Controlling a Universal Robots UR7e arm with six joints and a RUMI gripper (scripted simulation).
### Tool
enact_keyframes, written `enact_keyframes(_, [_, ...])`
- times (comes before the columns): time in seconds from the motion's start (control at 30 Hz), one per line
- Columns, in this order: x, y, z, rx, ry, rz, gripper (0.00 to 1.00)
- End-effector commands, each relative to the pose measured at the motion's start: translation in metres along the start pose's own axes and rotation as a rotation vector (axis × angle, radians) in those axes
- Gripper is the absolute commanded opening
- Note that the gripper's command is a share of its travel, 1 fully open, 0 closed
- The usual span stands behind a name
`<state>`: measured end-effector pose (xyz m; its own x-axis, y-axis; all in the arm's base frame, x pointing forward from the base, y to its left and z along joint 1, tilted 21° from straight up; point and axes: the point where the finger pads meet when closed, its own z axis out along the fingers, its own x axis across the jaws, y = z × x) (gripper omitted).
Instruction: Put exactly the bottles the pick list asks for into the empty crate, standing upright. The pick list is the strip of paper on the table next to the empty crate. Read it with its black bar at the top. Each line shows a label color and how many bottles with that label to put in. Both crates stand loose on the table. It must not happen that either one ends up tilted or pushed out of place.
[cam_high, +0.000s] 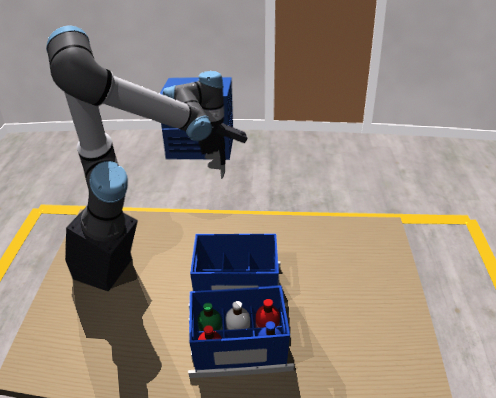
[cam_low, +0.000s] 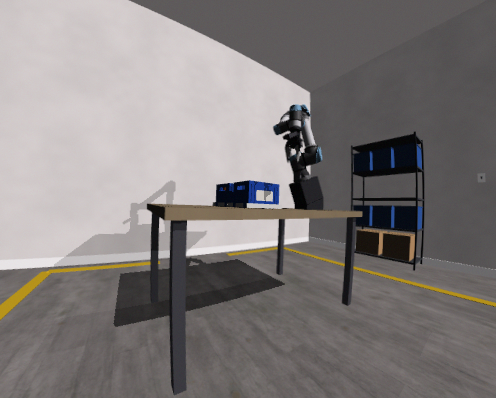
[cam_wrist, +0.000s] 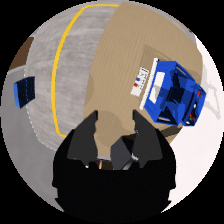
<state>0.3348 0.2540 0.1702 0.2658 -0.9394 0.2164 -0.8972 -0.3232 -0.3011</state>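
Observation:
Two blue crates stand on the wooden table. The far crate (cam_high: 234, 260) is empty, with dividers inside. The near crate (cam_high: 239, 325) holds a green-capped bottle (cam_high: 209, 315), a white one (cam_high: 237, 315), a red one (cam_high: 267, 312), a blue one (cam_high: 270, 328) and another red one (cam_high: 208, 332). My gripper (cam_high: 220, 165) hangs high above the table's far edge, well away from the crates, fingers apart and empty. In the wrist view the gripper (cam_wrist: 114, 117) points down at the table, and the pick list strip (cam_wrist: 140, 81) lies beside the crates (cam_wrist: 172, 95). Its marks are too small to read.
The arm's black base (cam_high: 100, 250) stands at the table's left rear. A shelf rack with blue bins (cam_low: 387, 195) stands off the table behind the arm. Yellow floor lines (cam_high: 250, 212) run around the table.

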Motion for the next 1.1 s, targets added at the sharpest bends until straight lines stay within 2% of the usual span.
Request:
enact_keyframes(0.0, [0.014, -0.007, 0.010, 0.006, -0.023, -0.151, 0.38])
enact_keyframes(0.4, [0.062, -0.028, 0.040, 0.009, -0.019, -0.523, 0.38])
enact_keyframes(0.47, [0.062, -0.028, 0.040, 0.009, -0.019, -0.523, 0.38])
enact_keyframes(0.7, [0.089, -0.040, 0.058, 0.012, -0.020, -0.775, 0.38])
enact_keyframes(1.07, [0.091, -0.041, 0.060, 0.016, -0.019, -1.084, 0.38])
